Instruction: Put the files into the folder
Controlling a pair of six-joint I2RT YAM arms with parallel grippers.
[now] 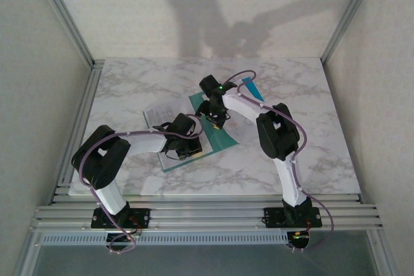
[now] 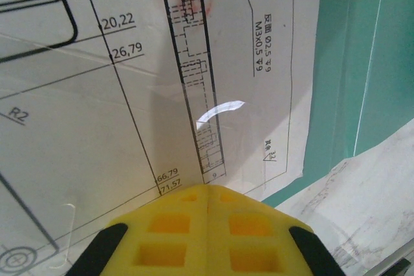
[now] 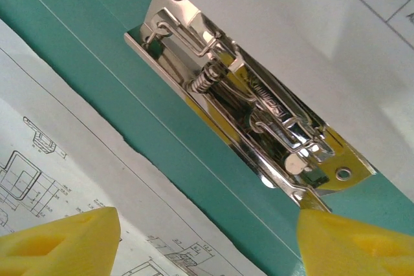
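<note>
The marble table (image 1: 310,159) carries the folder (image 1: 223,137), which lies open near the middle, between my two arms. I judge we're mid-task, at the stage of getting the sheets squared onto the teal card so they can be fastened. Printed drawing sheets (image 2: 97,95) cover most of the left wrist view, with the folder (image 2: 369,63) bare just beside them on the right. From above, more white sheets (image 1: 160,114) spread off the folder's far-left edge onto the table. In the right wrist view, sheets lie on the folder (image 3: 97,50) on both sides of the metal clip (image 3: 246,101): a drawing (image 3: 39,166) at lower left and another (image 3: 291,11) at upper right. I can't tell whether either is caught under the clip. The left gripper (image 2: 208,218) is clenched, pads meeting over the drawing; whether it pinches an edge is hidden. The right gripper (image 3: 207,250) hangs spread wide just above the clip, holding nothing. Next I'd expect to work the clip's lever with the right while the left slides the paper toward the fold, and that needs the sheets kept flat.
</note>
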